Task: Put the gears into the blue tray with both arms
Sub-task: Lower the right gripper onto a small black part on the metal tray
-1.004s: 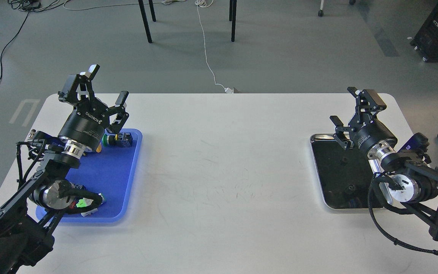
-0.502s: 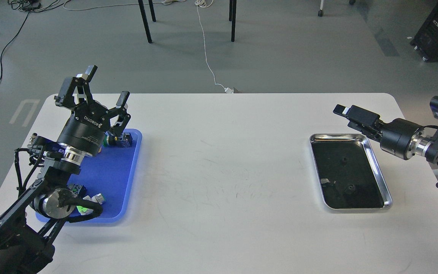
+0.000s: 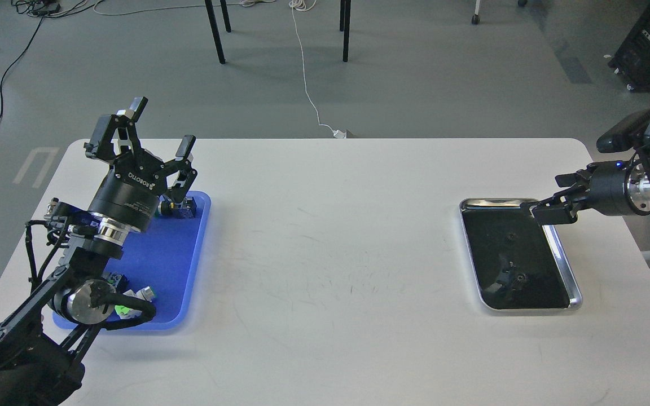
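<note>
The left hand point(image 3: 160, 131) hangs wide open and empty above the far end of the blue tray point(image 3: 158, 265), which lies near the bench's point(image 3: 330, 254) left edge with push-button switches point(image 3: 180, 207) at its far end. Two gears point(image 3: 509, 237) point(image 3: 521, 277) lie well apart inside the silver tray point(image 3: 563, 256) near the bench's right edge. The right hand point(image 3: 548, 210) hovers over that tray's far right corner, seen side-on; its fingers are wide apart.
</note>
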`<control>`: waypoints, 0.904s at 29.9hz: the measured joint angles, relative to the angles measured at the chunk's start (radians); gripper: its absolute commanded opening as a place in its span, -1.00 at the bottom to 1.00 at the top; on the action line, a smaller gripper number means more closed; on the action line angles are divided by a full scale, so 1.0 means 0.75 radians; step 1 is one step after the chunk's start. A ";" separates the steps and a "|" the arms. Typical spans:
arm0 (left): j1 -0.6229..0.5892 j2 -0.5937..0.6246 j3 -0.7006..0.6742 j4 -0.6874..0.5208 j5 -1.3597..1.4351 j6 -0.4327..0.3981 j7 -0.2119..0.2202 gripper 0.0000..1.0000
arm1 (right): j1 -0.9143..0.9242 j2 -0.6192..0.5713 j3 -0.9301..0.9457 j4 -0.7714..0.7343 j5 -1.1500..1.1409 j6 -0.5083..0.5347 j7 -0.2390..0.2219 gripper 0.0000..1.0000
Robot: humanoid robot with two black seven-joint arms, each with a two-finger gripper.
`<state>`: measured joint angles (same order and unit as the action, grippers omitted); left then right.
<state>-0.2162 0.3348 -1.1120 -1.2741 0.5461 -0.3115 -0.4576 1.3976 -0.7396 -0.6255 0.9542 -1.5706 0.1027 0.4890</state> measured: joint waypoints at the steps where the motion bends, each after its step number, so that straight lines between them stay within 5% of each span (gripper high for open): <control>1: 0.001 0.000 0.000 -0.001 0.000 -0.001 0.000 0.97 | 0.000 0.037 -0.023 -0.030 -0.012 0.000 0.000 0.95; 10: 0.002 0.000 -0.003 -0.013 0.000 0.004 0.001 0.97 | -0.015 0.238 -0.181 -0.164 -0.023 -0.002 0.000 0.83; 17: 0.002 -0.011 -0.004 -0.013 0.000 0.004 0.001 0.97 | -0.080 0.259 -0.205 -0.186 -0.019 -0.007 0.000 0.50; 20: 0.002 -0.018 -0.004 -0.013 0.000 0.004 0.001 0.97 | -0.104 0.261 -0.205 -0.197 -0.019 -0.014 0.000 0.15; 27: 0.002 -0.028 -0.004 -0.013 0.000 0.004 0.003 0.97 | -0.121 0.278 -0.204 -0.223 -0.019 -0.016 0.000 0.08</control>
<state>-0.2148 0.3135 -1.1153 -1.2841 0.5461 -0.3083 -0.4557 1.3067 -0.5308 -0.7785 0.7873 -1.5845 0.0903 0.4886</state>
